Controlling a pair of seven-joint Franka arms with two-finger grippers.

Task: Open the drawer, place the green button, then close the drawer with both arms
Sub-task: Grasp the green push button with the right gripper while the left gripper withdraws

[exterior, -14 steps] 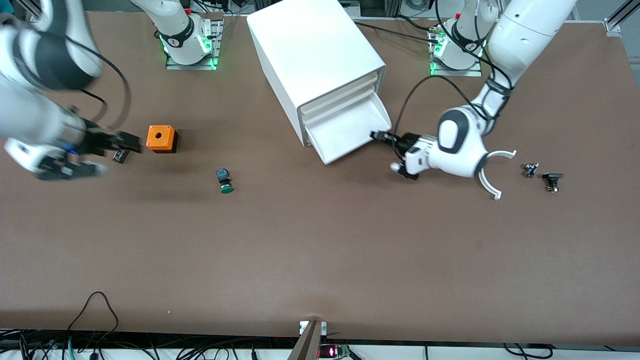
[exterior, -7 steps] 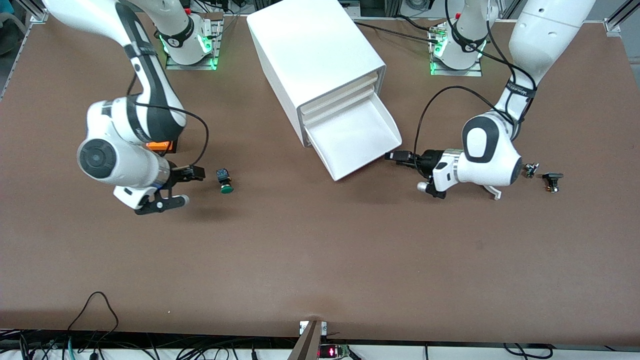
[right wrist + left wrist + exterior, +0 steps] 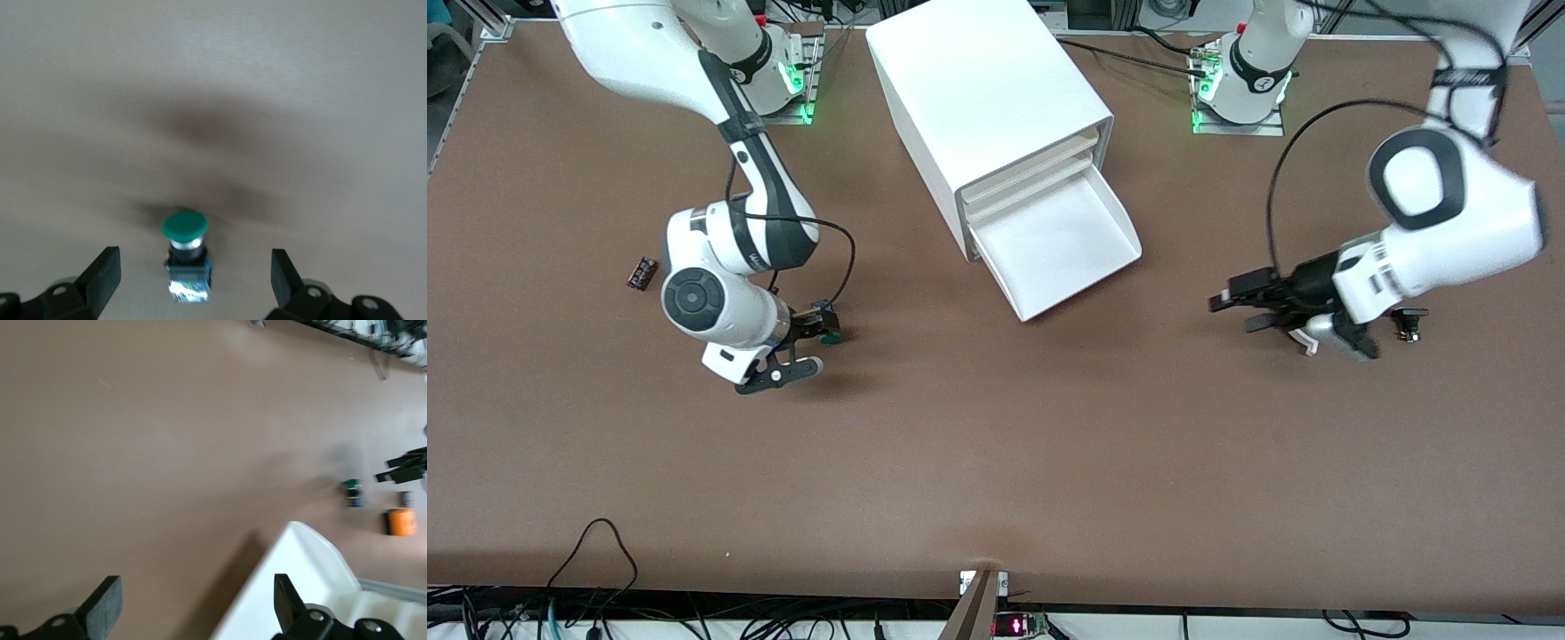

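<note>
Jaws spread wide on both arms, neither holding anything: the right gripper [image 3: 811, 345] hangs low over the button [image 3: 829, 334], its two fingers [image 3: 103, 272] standing apart on either side of the green cap in the right wrist view, with no contact to be seen. The button [image 3: 186, 255] lies on its side on the brown worktop [image 3: 996, 462], cap toward the front camera, near the right arm's end and well apart from the drawer [image 3: 1060, 242].

That drawer, the lowest of three in the white cabinet [image 3: 983, 98], stands pulled out and shows a bare white floor. The left gripper [image 3: 1249, 307] hovers over the worktop between the drawer and the left arm's end, jaws fully parted and clear of the drawer's edge; its wrist view catches the drawer's rim [image 3: 293, 580].

A small black block [image 3: 641, 272] lies toward the right arm's end. A small dark part [image 3: 1408, 322] sits beside the left arm's wrist. An orange box [image 3: 401, 522] shows in the left wrist view near the button. No readable writing can be made out on any item.
</note>
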